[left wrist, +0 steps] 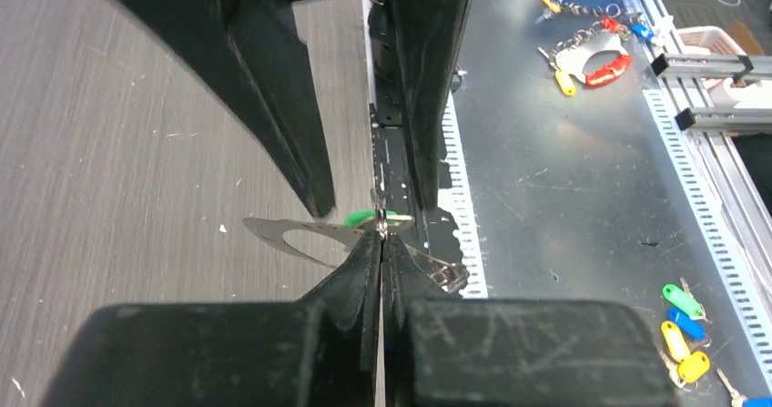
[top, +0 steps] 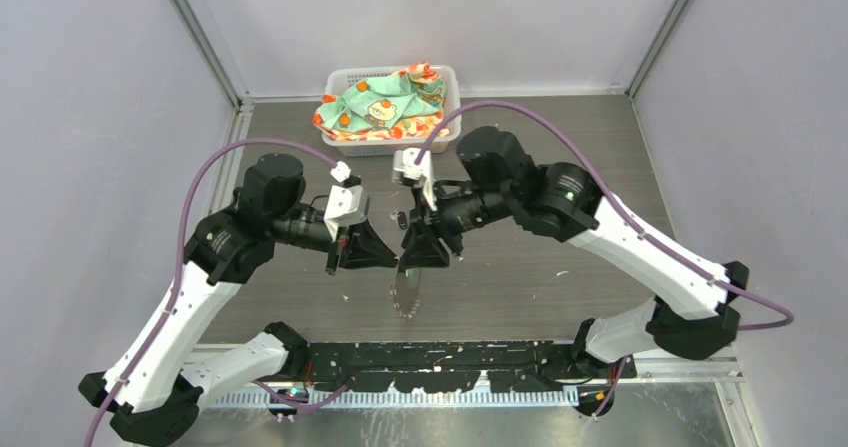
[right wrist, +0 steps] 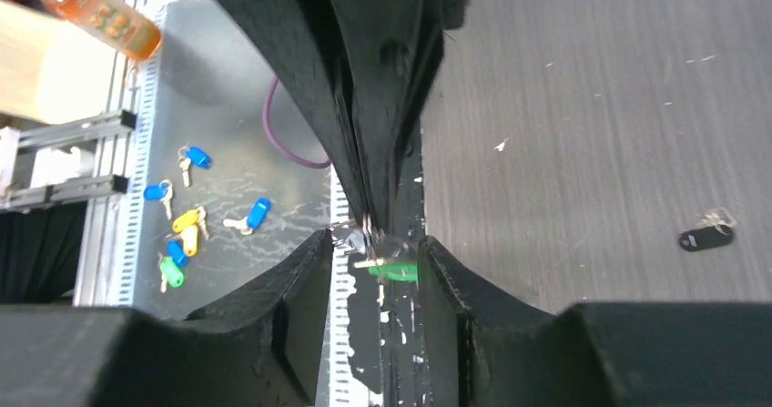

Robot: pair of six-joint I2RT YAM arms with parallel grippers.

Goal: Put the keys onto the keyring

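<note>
Finding no legible text, number, brand or sign in any view. Seeing dark printed marks on the orange bottle [right wrist: 98,14], too blurred for reading. Making out only a cartoon pattern on the cloth [top: 385,107] in the white basket [top: 448,75]. Leaving the coloured key tags [right wrist: 186,219] undecided, being too small.

Meeting mid-air, basket [top: 385,148] behind
Left tool [top: 395,260] and right tool [top: 421,263] tip to tip above the table [top: 600,137], keyring [top: 407,295] dangling between them; cloth [top: 385,107] in the basket.
</note>
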